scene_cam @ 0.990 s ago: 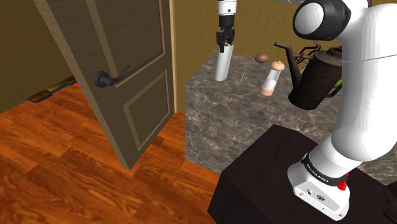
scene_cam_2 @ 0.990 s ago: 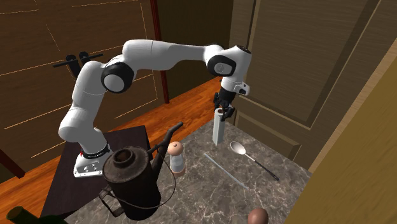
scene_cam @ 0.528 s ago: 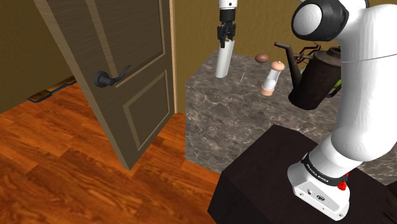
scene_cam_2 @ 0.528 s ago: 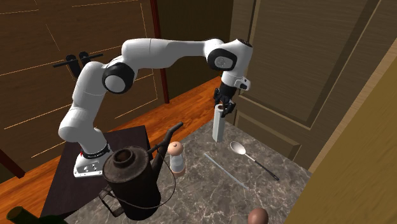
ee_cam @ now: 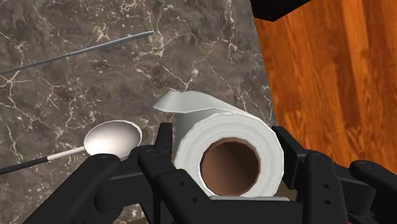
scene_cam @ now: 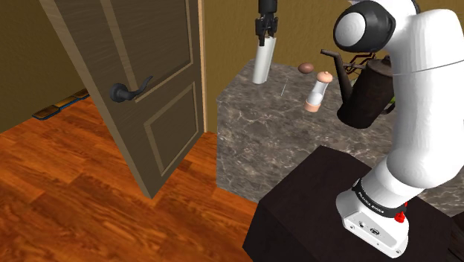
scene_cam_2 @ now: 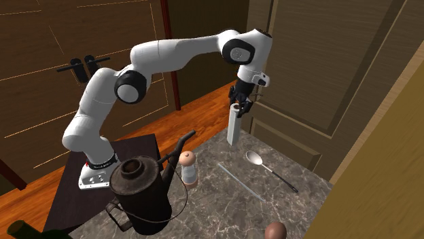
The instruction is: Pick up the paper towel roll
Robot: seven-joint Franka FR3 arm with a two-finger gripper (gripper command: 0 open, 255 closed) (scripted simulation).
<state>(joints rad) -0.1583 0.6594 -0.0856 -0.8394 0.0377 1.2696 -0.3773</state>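
In the shoulder view the gripper (scene_cam: 265, 35) is high above the far corner of the marble counter (scene_cam: 282, 130). The white paper towel roll (scene_cam: 262, 65) hangs upright from it by its top end, and its lower end looks clear of the stone, well apart from the grinder (scene_cam: 317, 91) and the dark kettle (scene_cam: 367, 95). The second exterior view shows the roll straight below the hand, over the counter's edge nearest the wood floor (scene_cam_2: 204, 112), with a spoon (scene_cam_2: 256, 159) lying on the marble to its right and nearer the camera. In the wrist view the two black fingers (ee_cam: 161, 151) clasp the roll on either side, its brown core facing the camera and a loose flap of sheet curling off the back. The step in hand appears to be the lift, with the grasp already made. The next move probably calls for a straight, steady rise, with the squeeze kept firm so the soft roll neither slips nor tilts.
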